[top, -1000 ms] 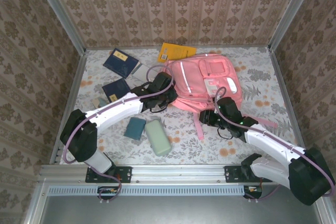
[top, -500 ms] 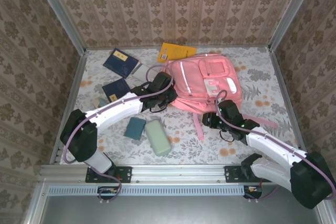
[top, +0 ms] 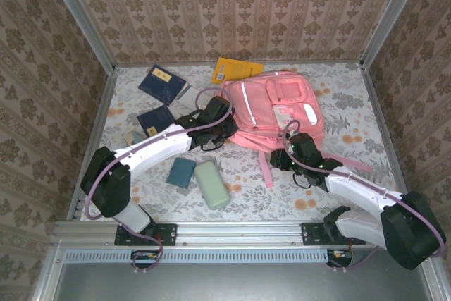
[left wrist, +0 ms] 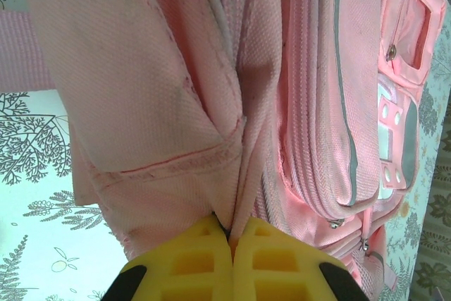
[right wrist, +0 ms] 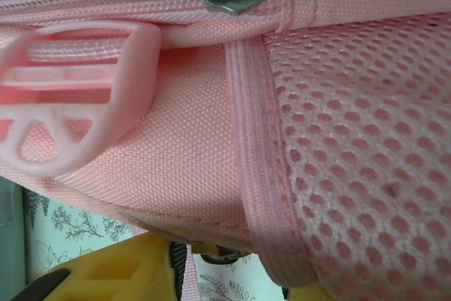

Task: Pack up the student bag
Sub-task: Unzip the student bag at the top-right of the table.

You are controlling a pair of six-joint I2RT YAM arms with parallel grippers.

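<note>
Lying flat near the table (top: 282,199) back, the student bag (top: 278,107) has a side fold pinched tight by the left gripper (left wrist: 231,234). Right gripper (top: 280,156) is at its near edge; it's part open, not gripping yet.

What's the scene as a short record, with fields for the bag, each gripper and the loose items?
bag: pink, flat on the table
left gripper: shut on a fold of bag fabric
right gripper: open, at the bag's near edge
left of bag: two blue books, teal case, green case
behind bag: yellow book
</note>
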